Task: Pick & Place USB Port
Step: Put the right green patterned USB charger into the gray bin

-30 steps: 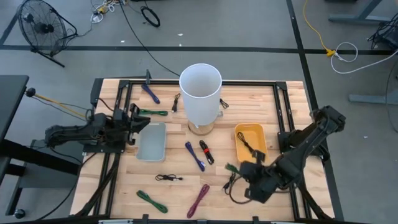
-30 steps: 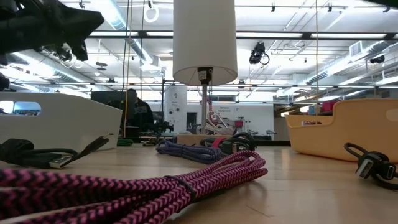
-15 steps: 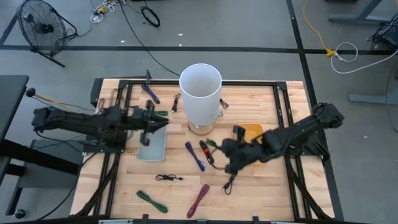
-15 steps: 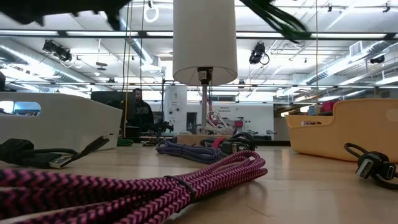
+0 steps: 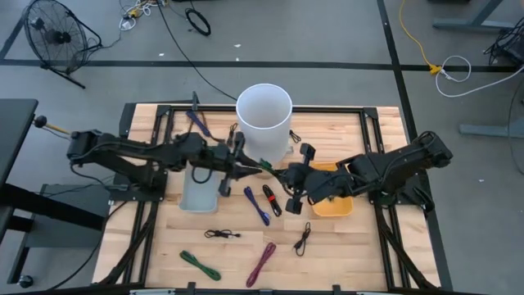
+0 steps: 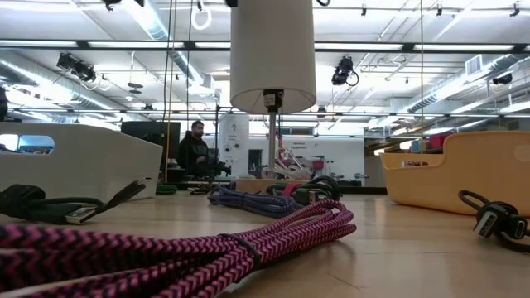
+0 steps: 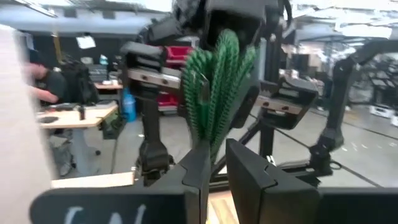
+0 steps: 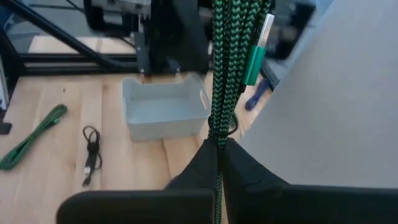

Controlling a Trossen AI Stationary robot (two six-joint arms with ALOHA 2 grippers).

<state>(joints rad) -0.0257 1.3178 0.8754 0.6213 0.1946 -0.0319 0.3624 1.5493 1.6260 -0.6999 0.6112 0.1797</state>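
Grey floor (image 5: 327,33) surrounds the wooden desk (image 5: 385,270); a black fan (image 5: 51,34) stands at ten o'clock, a yellow cord (image 5: 417,45) at two o'clock. Ceiling strip lights (image 6: 389,47) glow; a person (image 6: 195,149) stands beyond.

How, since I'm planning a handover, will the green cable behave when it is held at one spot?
Probably floppy: the green cable is a folded bundle of braided strands that curve and fan out beyond the right gripper. Likely light, since that one narrow pinch carries the whole bundle. The braided weave should grip rather than slip.
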